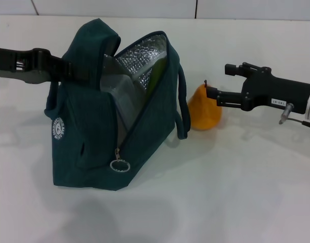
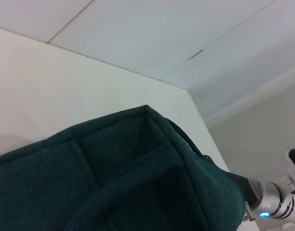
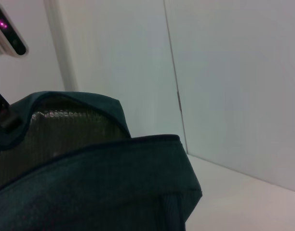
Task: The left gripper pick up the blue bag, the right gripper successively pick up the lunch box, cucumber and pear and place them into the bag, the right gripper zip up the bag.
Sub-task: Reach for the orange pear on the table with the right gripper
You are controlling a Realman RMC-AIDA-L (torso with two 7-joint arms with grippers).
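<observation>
The blue bag [image 1: 89, 131] stands on the white table [image 1: 236, 192], zipper undone and mouth gaping to show its silver lining [image 1: 142, 58]. My left gripper [image 1: 66, 68] reaches in from the left and is shut on the bag's top edge, holding it up. A pale box shape, the lunch box [image 1: 122, 96], sits inside, with a green sliver of the cucumber [image 1: 156, 71] beside it. The orange pear [image 1: 203, 109] stands on the table just right of the bag. My right gripper [image 1: 217, 81] hovers open and empty beside the pear's top. Teal fabric of the bag [image 2: 113, 178] [image 3: 99, 187] fills the lower part of both wrist views.
The zipper's metal ring pull [image 1: 119, 164] hangs low on the bag's front end. One loop handle [image 1: 183, 101] droops between bag and pear. A wall runs behind the table's far edge [image 1: 195, 7].
</observation>
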